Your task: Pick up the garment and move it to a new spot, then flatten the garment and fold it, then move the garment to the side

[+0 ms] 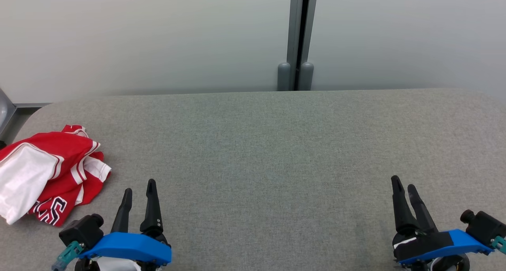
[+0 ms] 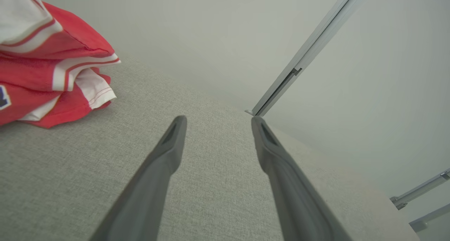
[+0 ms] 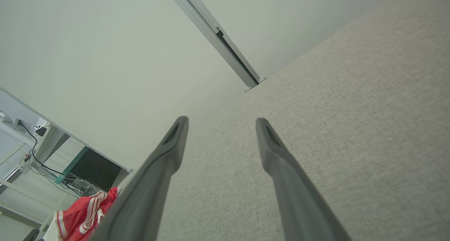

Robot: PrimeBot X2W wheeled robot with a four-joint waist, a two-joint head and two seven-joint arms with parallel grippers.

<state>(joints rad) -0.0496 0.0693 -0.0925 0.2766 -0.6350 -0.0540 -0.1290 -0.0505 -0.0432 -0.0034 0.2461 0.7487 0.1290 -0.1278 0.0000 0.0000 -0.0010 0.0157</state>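
Head view: left pincer [image 1: 139, 186] and right pincer [image 1: 403, 182] sit at near edge of padded table [image 1: 253, 136], both released, nothing betw. fingers. Judged a ready pose; pick-up not yet begun.

Garment [image 1: 59, 164], a red/white jersey, lies crumpled just left of and slightly beyond left pincer, not touching it. It is well apart from right pincer, so left arm prob. takes 1st grab.

Hidden: garment's left part cut off by frame. Collar, sleeves and hem can't be separated in the heap; lettering only partly legible.

Far beyond both pincers: grey wall [image 1: 158, 38] w/ 1 vertical post [image 1: 296, 34].
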